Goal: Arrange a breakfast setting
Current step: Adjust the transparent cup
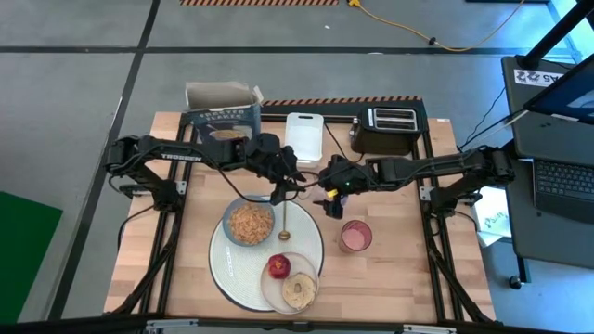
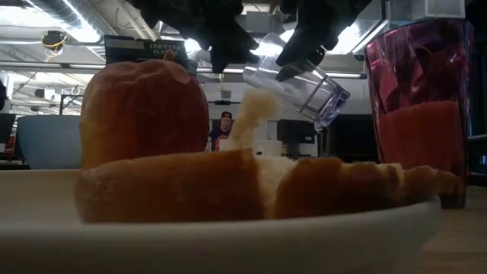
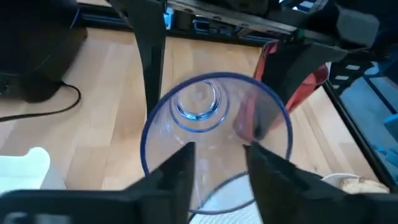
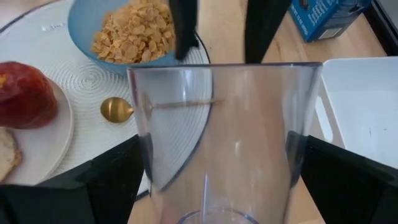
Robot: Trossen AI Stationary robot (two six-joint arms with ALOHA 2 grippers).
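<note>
My right gripper (image 1: pixel 327 183) is open wide around a clear tinted cup (image 4: pixel 224 143) held in the air over the table's middle, past the big white plate (image 1: pixel 223 269). My left gripper (image 1: pixel 281 186) is closing with its fingers (image 4: pixel 185 31) just at the cup's mouth; I see no touch. The blue bowl (image 1: pixel 249 223) of cereal and the gold spoon (image 1: pixel 284 223) lie on the white plate. The small cream plate (image 1: pixel 311 278) holds the red apple (image 1: pixel 278 267) and the bread round (image 1: pixel 299 291). A red cup (image 1: pixel 355 237) with pink drink stands to the right of the plate. My right gripper has the clear cup's body between its two fingers (image 4: pixel 106 180), one on each opposite side. The fingers come from the table's right and lie along the cup, its base toward the wrist. The cup (image 2: pixel 297 84) is lifted clear and tilted, mouth toward the left.
A blue cereal box (image 1: pixel 223 116), a white rectangular tray (image 1: pixel 303 134) and a black toaster (image 1: pixel 383 130) stand along the table's far edge. A person (image 2: pixel 223 125) shows in the room beyond the table. Bare wood lies at the near right and near left.
</note>
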